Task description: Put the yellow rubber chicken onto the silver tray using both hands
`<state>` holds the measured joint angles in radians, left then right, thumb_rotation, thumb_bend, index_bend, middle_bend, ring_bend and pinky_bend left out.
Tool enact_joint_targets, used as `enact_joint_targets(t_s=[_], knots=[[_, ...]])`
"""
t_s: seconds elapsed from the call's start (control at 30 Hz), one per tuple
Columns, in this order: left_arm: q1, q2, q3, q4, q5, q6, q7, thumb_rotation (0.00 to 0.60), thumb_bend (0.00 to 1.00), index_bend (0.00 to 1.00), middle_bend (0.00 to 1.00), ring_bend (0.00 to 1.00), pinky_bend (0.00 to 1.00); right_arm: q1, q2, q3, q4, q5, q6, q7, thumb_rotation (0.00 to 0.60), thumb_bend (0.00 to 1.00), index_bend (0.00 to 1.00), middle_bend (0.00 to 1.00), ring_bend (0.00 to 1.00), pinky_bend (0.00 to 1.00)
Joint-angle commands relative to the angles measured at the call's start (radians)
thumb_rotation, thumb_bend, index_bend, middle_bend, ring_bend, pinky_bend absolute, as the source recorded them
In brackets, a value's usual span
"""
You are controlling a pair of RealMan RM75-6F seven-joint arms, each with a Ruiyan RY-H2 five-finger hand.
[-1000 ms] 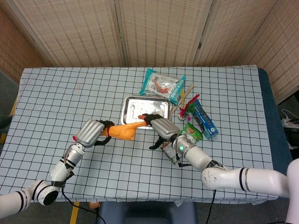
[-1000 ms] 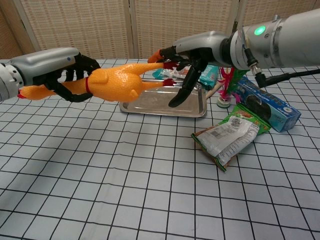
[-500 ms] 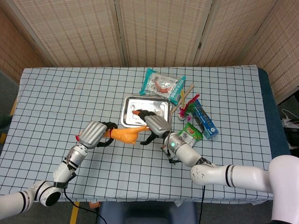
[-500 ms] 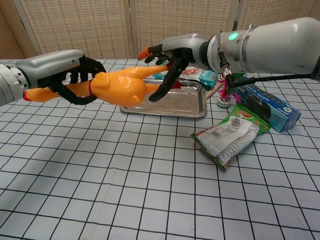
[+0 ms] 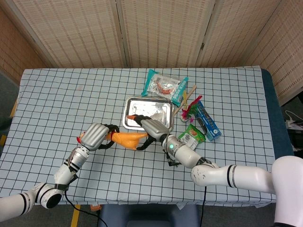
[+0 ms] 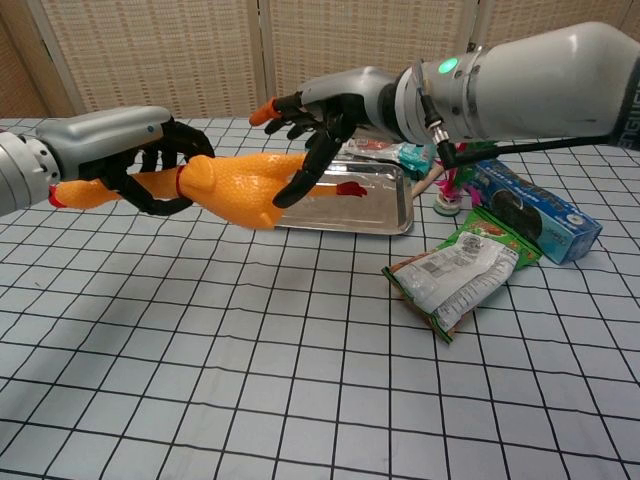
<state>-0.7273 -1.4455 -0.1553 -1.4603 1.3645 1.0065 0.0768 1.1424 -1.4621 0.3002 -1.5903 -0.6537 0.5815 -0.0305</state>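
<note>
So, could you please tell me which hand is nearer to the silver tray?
Right. The right hand is open by the rubber chicken at the silver tray's near-left edge; the left hand grips it farther left.
</note>
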Motion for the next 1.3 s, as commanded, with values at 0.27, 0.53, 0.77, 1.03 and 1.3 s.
enact_joint_targets(t_s=[0.27,0.53,0.77,1.03,1.3], knots=[[0.001,0.020,-0.004,-0.027,-0.014,0.004,0.021,0.600,0.66,0.81,0.72,0.57,0.63,0.027,0.011,-0.025,0.004,0.035,-0.003,0.003,0.600,0.09,0.07,0.08,0.08,0.17],[-0.012,0.018,-0.011,-0.032,-0.036,-0.020,0.025,0.600,0.65,0.81,0.72,0.57,0.63,0.043,-0.007,-0.023,0.009,0.039,-0.035,0.041,0.600,0.13,0.32,0.27,0.33,0.52],[-0.015,0.020,-0.013,-0.041,-0.055,-0.028,0.036,0.600,0.66,0.81,0.72,0.57,0.63,0.039,-0.044,-0.022,0.036,0.002,-0.003,0.058,0.600,0.21,0.60,0.47,0.57,0.74],[-0.013,0.029,-0.012,-0.052,-0.059,-0.026,0.035,0.600,0.66,0.81,0.72,0.57,0.63,0.041,-0.065,-0.030,0.037,0.021,0.088,0.021,0.600,0.40,0.96,0.72,0.83,1.00],[-0.013,0.045,-0.013,-0.067,-0.070,-0.031,0.040,0.600,0.66,0.81,0.72,0.57,0.63,0.039,-0.071,-0.034,0.024,0.026,0.128,-0.012,0.600,0.49,1.00,0.75,0.93,1.00]])
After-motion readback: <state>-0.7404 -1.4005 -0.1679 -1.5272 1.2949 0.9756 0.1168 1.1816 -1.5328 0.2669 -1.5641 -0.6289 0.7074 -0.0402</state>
